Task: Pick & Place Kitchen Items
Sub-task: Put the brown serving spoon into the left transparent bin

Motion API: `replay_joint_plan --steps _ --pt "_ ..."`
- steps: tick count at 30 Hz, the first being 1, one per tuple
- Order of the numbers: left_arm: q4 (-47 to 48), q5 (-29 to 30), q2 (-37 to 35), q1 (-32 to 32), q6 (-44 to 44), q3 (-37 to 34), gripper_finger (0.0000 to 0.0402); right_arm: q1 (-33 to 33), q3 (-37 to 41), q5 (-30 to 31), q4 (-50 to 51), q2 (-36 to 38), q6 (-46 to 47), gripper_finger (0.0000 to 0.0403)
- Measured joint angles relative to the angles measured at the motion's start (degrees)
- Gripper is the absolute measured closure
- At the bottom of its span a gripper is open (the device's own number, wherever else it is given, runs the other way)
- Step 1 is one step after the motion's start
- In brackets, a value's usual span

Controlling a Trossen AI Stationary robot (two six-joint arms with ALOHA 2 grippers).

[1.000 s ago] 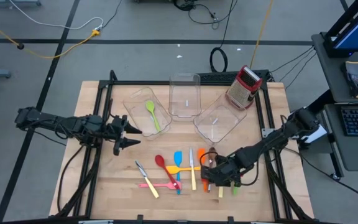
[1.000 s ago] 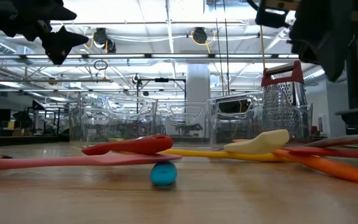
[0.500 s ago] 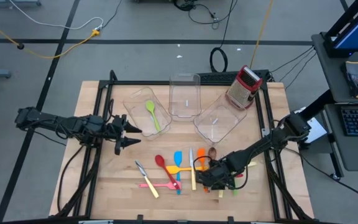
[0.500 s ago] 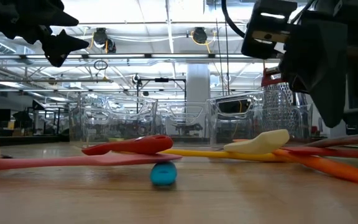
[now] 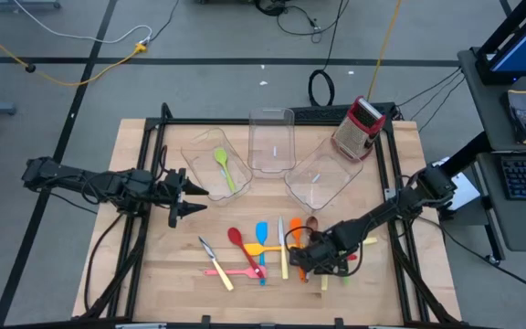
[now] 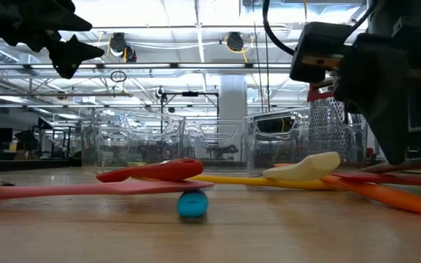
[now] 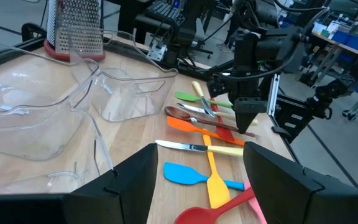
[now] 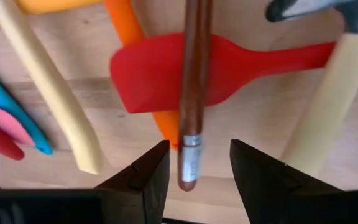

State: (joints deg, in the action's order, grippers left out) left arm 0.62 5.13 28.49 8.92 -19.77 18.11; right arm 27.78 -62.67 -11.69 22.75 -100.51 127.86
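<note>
Directly between open right fingers (image 8: 194,165), brown spoon (image 8: 193,93) handle, ungripped

light: bright, even, ceiling strip lamps (image 6: 196,22) glaring white | shadows: faint and soft on the table (image 5: 153,265) | focus: right wrist fingers (image 8: 143,180) blurred, low-view foreground soft

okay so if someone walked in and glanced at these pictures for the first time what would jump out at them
Probably the bright scatter of utensils lying crossed over one another at the table's front middle, with the right claw low over its right edge, open fingers on either side of a brown spoon handle. Next, the three clear bins fanned out behind, one holding a single green spoon, and the red-and-silver grater at the back right. The left claw hangs open, off to the left.
</note>
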Motion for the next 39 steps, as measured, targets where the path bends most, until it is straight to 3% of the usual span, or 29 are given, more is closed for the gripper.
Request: replay_joint_plan --steps 21,39 --pt "0.3 1.0 0.0 0.0 0.1 0.0 0.016 -1.1 0.0 1.1 0.9 -0.7 -1.9 0.0245" --pt "0.5 1.0 0.0 0.0 0.2 0.0 0.016 -1.2 0.0 1.5 0.9 -0.7 -2.8 0.0361"
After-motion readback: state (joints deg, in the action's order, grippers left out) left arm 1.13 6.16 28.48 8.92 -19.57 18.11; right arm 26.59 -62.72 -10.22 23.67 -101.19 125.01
